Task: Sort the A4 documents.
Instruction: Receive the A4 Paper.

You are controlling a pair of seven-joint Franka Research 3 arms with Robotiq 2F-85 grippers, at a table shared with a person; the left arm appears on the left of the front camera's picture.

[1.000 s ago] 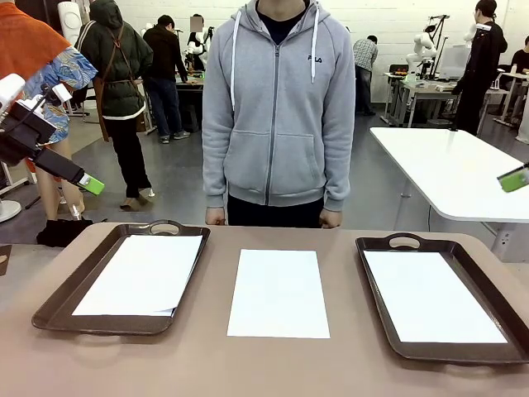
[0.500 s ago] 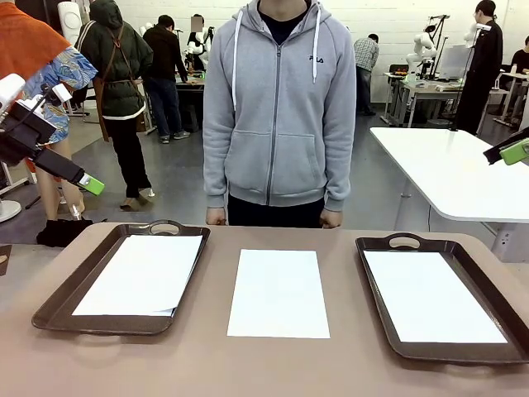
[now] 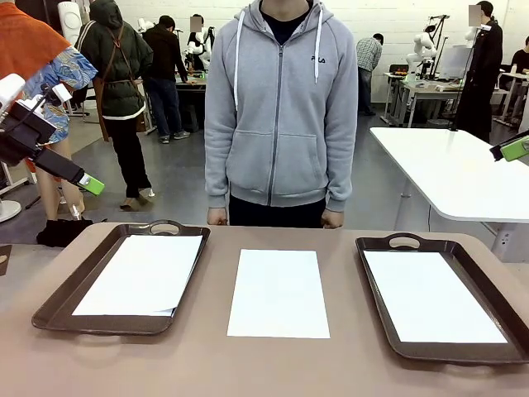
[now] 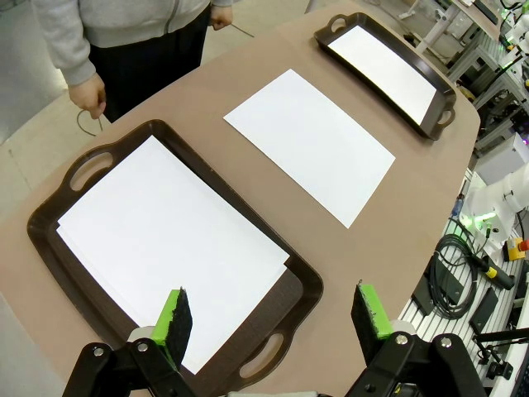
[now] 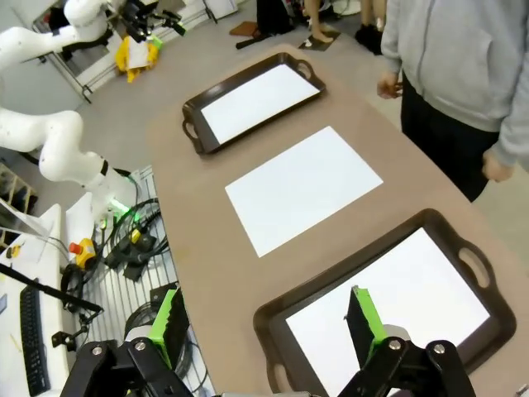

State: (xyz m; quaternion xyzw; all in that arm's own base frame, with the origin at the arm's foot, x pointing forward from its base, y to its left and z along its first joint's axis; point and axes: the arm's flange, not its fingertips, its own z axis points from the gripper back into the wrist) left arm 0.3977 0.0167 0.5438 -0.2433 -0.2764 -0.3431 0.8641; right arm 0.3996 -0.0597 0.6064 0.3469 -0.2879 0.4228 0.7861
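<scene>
Two end effectors, left (image 4: 273,310) and right (image 5: 264,318), both spread wide holding nothing; the right tray (image 3: 376,285) sits close to the worktop's (image 3: 207,364) right edge.

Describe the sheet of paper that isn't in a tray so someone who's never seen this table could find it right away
On the brown table, two dark brown handled trays sit at the left and right, each holding white paper. Between them, in front of the person in the grey hoodie, lies the plain white A4 sheet, the one flat on bare tabletop.
</scene>
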